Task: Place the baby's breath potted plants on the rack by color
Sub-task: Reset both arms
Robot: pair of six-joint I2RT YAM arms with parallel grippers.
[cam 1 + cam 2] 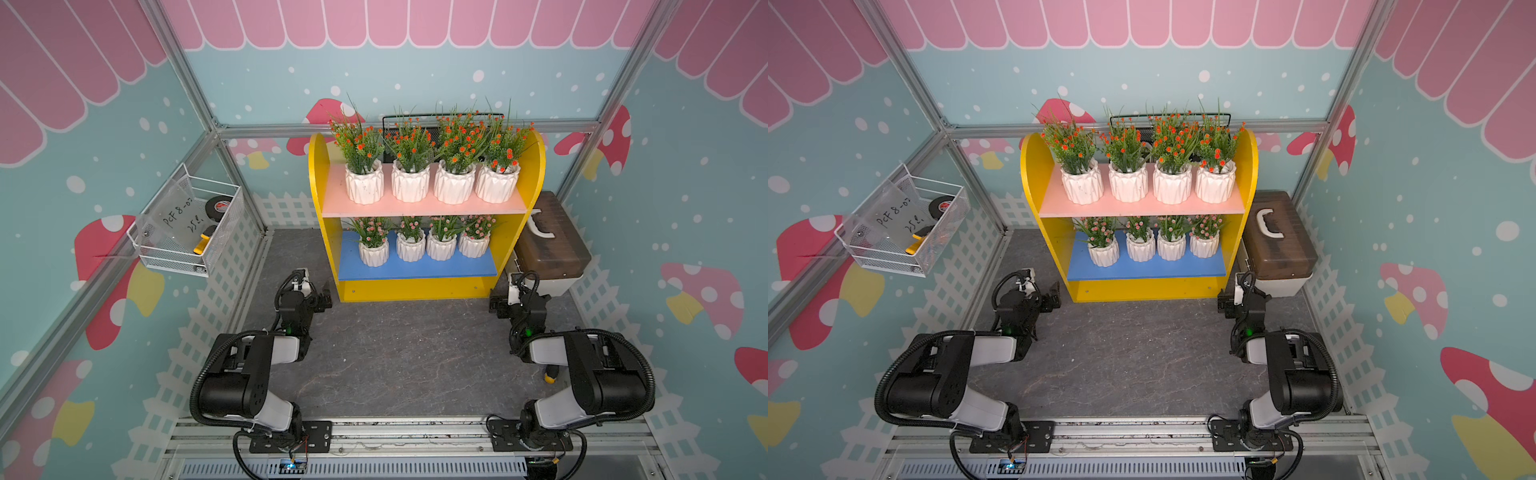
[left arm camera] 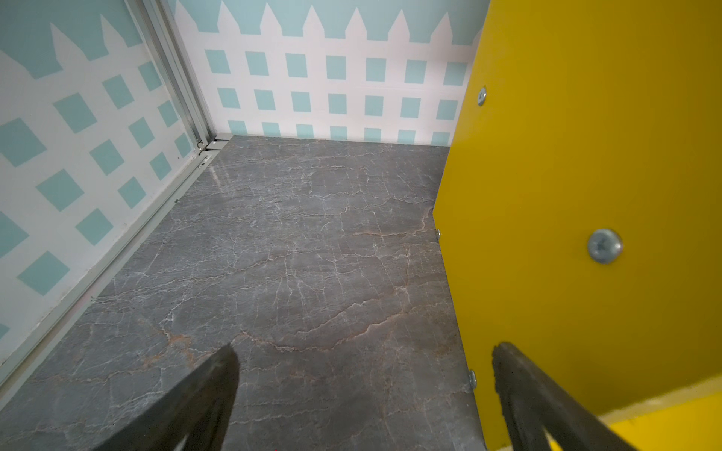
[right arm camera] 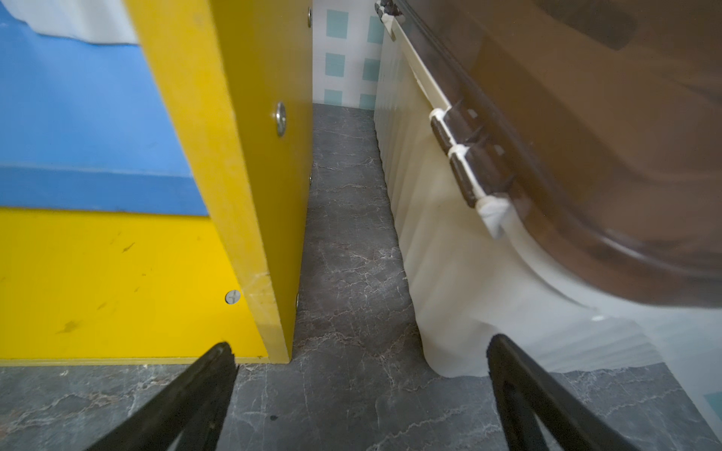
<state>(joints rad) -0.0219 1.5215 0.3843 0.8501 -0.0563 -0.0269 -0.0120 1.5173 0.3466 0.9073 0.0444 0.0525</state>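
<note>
Partly, we lose the black wire basket (image 1: 390,133) behind the rack (image 1: 318,174) and its foliage. We count four orange-red plants (image 1: 410,149) on the pink board and four pink plants (image 1: 411,232) on the blue. Only the wrist views show the claws plainly: the left gripper (image 2: 364,349) and the right gripper (image 3: 359,343) gape wide, holding nothing.

The left arm (image 1: 232,390) and right arm (image 1: 602,374) have black joints, white shells, ribbed black hoses (image 1: 194,390) and green lights (image 1: 288,331).
</note>
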